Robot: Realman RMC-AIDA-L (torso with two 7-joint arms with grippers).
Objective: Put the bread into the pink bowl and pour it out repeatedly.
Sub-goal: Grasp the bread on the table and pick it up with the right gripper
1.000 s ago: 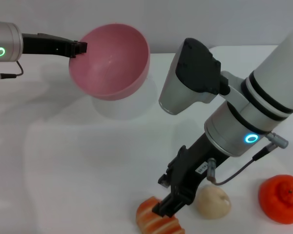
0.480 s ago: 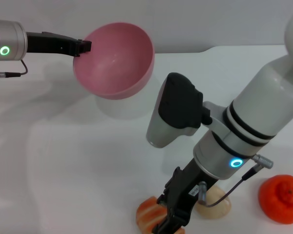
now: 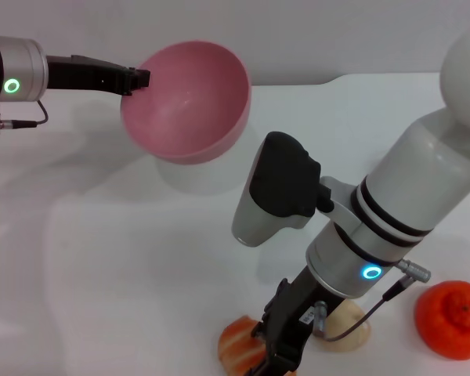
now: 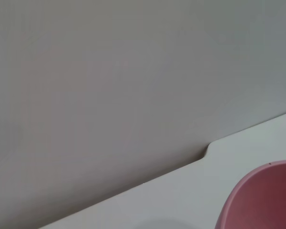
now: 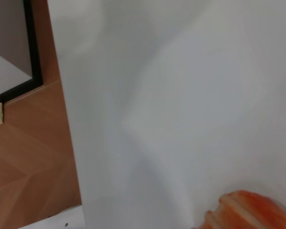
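Note:
My left gripper (image 3: 138, 78) is shut on the near-left rim of the pink bowl (image 3: 189, 100) and holds it in the air at the back of the table, tilted so its empty inside faces me. A slice of the bowl (image 4: 263, 200) shows in the left wrist view. The bread (image 3: 236, 349), orange-brown with cream bands, lies at the table's front edge. My right gripper (image 3: 271, 365) is down on its right end, partly cut off by the picture's edge. One end of the bread (image 5: 248, 210) appears in the right wrist view.
A small beige lump (image 3: 354, 327) lies just right of the bread, partly behind my right wrist. An orange fruit (image 3: 452, 318) sits at the front right. The right wrist view shows the table's edge and wooden floor (image 5: 28, 157) beyond it.
My right arm has swung down and toward the front edge, over the bread. The left gripper has carried the bowl slightly to the right.

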